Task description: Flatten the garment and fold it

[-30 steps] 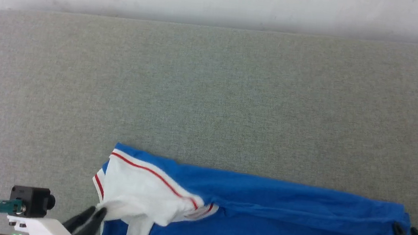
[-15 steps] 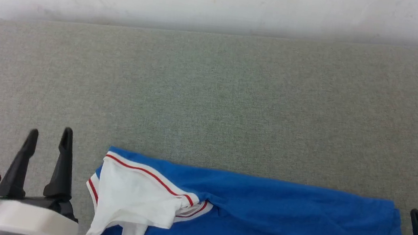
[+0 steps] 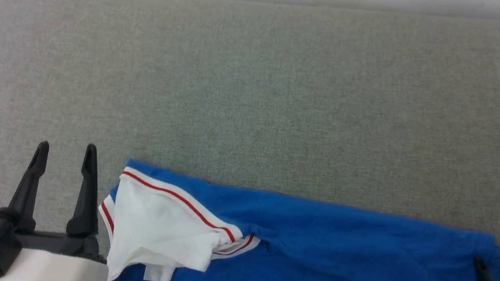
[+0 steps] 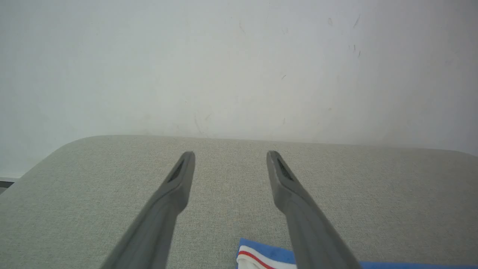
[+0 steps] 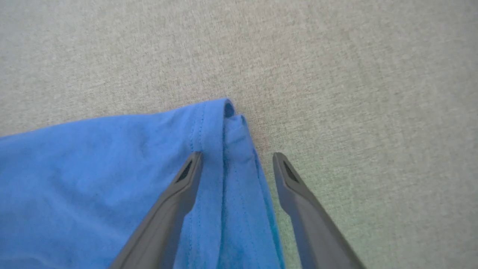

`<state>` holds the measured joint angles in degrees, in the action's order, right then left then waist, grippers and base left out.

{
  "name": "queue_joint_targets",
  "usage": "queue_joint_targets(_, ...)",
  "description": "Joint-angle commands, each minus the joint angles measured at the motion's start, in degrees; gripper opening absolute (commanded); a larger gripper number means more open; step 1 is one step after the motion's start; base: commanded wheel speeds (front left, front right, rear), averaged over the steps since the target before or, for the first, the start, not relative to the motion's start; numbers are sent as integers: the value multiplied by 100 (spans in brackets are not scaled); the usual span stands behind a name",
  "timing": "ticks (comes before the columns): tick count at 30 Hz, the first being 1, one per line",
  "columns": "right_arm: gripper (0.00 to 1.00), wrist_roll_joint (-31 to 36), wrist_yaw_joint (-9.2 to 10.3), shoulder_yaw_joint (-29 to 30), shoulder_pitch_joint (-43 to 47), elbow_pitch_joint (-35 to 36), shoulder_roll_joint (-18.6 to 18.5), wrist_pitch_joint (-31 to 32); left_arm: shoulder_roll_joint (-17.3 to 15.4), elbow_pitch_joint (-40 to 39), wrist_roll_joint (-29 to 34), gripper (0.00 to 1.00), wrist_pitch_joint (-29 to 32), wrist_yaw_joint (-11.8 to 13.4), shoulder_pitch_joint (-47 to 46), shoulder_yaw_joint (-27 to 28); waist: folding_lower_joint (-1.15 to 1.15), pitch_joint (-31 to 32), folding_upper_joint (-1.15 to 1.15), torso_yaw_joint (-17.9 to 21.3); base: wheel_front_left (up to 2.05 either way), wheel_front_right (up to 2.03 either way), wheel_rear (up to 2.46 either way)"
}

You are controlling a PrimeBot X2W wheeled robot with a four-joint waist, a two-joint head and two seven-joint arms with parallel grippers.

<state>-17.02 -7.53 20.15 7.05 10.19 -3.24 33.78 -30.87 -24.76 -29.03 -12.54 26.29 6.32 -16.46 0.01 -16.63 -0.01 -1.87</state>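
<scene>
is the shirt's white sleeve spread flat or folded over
Folded over: the white sleeve lies crumpled back on the blue garment, its red-striped edge running diagonally across it, not spread out sideways.

The shirt [image 3: 336,256] is royal blue, with stitching of the same blue along its hem. Its sleeve [image 3: 157,234] is white, edged with thin red stripes. The worktop [image 3: 256,89] is a flecked grey-green weave. The wall [image 4: 239,56] is off-white with faint dark scuffs. The left claw [image 3: 67,145] and right claw [image 3: 495,267] have black fingers on white casings.
</scene>
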Motion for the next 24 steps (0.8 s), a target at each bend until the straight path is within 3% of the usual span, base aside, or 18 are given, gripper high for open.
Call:
queue_joint_targets(1, 100, 46, 4, 2, -103, -72, 17, 20, 6, 16, 46, 100, 10, -15, -144, -9, -1, -213, 1, -92, 0, 0, 0)
queue_joint_targets(7, 100, 16, 4, -217, -200, -407, 19, 268, 36, 115, 34, 100, 78, -81, -360, -90, -1, -348, 1, -164, 0, 0, 0)
queue_joint_targets(8, 76, -53, 4, -249, -197, -430, 20, 346, 40, 134, 30, 100, 84, -86, -381, -97, -1, -349, 1, -167, 0, 0, 0)
queue_joint_targets(10, 12, -141, 4, -263, -198, -432, 24, 465, 48, 176, 20, 100, 90, -92, -409, -103, -1, -326, 1, -164, 0, 0, 0)
queue_joint_targets(11, 0, -149, 4, -261, -198, -414, 25, 498, 52, 201, 14, 100, 93, -95, -414, -109, -1, -295, 1, -159, 0, 0, 0)
queue_joint_targets(17, 0, -17, 4, 29, -279, -205, 22, 426, 89, 324, -44, 100, 80, -127, -370, -150, -1, 18, 1, -111, 0, 0, 0)
queue_joint_targets(24, 0, 384, 4, 732, -420, -211, -239, 263, 132, 444, -126, 100, 85, -143, -199, -225, -1, 494, 1, -128, 0, 0, 0)
